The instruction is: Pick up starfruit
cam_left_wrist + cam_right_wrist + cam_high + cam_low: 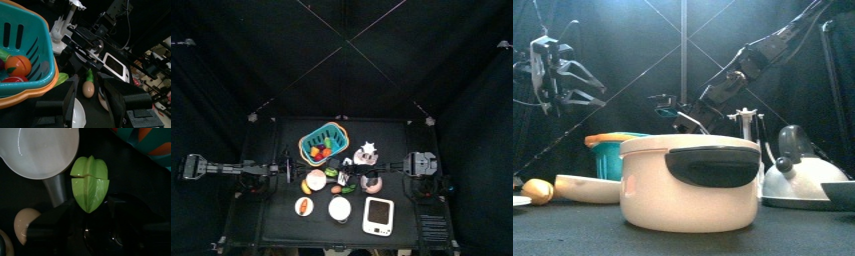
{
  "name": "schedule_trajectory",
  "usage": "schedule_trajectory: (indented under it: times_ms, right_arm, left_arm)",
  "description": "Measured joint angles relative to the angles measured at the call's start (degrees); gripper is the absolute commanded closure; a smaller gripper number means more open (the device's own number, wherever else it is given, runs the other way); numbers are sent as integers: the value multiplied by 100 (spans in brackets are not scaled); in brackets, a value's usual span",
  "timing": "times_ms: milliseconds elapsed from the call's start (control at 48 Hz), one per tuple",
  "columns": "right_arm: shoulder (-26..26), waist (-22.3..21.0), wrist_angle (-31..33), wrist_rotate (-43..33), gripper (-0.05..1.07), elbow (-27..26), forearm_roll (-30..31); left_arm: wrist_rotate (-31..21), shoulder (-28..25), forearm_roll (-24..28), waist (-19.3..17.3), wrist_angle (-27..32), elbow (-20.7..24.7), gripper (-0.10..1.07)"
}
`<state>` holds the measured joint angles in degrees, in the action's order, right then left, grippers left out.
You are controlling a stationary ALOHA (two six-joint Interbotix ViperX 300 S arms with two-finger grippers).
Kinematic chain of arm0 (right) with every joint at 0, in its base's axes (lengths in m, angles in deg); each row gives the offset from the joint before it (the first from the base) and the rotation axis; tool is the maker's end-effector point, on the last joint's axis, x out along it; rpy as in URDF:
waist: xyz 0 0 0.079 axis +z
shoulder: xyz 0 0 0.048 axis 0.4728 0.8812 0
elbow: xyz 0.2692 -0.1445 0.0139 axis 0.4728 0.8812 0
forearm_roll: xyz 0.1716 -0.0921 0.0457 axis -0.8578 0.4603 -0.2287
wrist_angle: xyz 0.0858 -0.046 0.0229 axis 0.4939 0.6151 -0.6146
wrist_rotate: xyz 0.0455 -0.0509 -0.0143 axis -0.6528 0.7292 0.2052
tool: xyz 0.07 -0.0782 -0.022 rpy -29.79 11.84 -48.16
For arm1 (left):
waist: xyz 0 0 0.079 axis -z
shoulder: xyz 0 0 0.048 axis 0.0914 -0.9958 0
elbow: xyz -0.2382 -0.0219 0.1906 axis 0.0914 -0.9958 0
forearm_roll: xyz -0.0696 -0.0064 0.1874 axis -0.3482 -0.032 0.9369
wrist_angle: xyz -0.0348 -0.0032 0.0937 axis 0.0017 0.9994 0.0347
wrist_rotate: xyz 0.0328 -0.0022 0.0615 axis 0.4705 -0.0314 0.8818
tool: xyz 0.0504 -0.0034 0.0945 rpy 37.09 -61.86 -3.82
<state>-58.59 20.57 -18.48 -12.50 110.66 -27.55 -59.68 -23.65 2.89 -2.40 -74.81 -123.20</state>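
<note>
2 jaws of the left gripper (87,86) stand apart, with nothing between them. Whether the right gripper (87,230) is parted or closed, I cannot tell; it hangs close over the starfruit (89,183), a green ribbed fruit lying on the black table (133,188). Just beside it are a glossy white rounded piece (37,150) and a pale egg-shaped thing (25,224). 1 teal basket (30,75) with an orange rim sits near the left gripper.

The black desk (278,222) is loaded around a teal basket (322,141) with an orange rim. A white saucepan is set beside the basket, a green starfruit (89,183) near it, and a white cooker (378,214) well apart.
</note>
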Motion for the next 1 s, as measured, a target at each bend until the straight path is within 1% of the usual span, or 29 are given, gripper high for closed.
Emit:
schedule_trajectory:
  times_ms: [42,83,208,354,604,1000]
  right_arm:
    - [0,9,18,9,-2,-9,0]
    - [0,9,18,9,-3,-18,0]
    - [0,18,26,9,-2,-114,44]
    - [26,18,26,0,-2,-334,255]
    - [404,26,237,0,-2,-642,325]
    - [606,26,281,0,0,-729,352]
  left_arm:
    - [0,-9,0,-9,0,0,21]
    - [0,0,0,0,0,-9,21]
    - [9,0,0,-9,0,-9,21]
    - [9,0,0,-9,0,0,21]
    - [0,0,0,0,0,-26,21]
    - [0,0,0,-9,0,-53,21]
